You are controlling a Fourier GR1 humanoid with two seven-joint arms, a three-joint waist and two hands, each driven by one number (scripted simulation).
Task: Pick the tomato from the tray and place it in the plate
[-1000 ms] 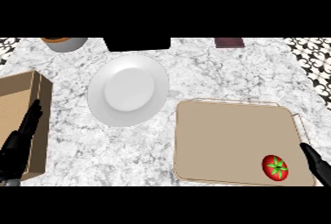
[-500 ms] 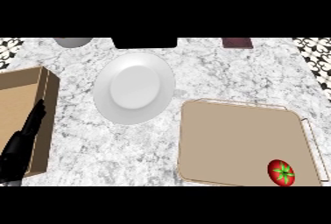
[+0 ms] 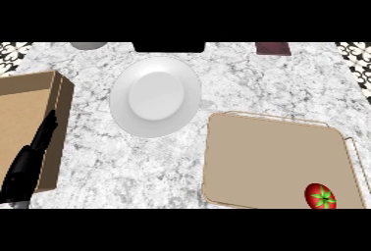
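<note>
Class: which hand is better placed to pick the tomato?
Probably the right: the tomato lies near-right in the tray, far from the left hand; the right hand is unseen.

Entry: left hand (image 3: 27, 164).
Location: lower left of the frame, close to the left edge, coming in from the bottom edge.
Colour: black, with a grey wrist.
Pose: it is lying long and narrow, slanting from the lower left corner up and a little to the right, and it is resting, holding nothing.
Detail: its fingers (image 3: 46, 128) are pointing toward the upper part of the frame. They are lying straight and close together, tapering to a thin tip about halfway up the left side.
Wrist end: it is narrowing to a short stub at the bottom edge, where it is running out of the frame.
</note>
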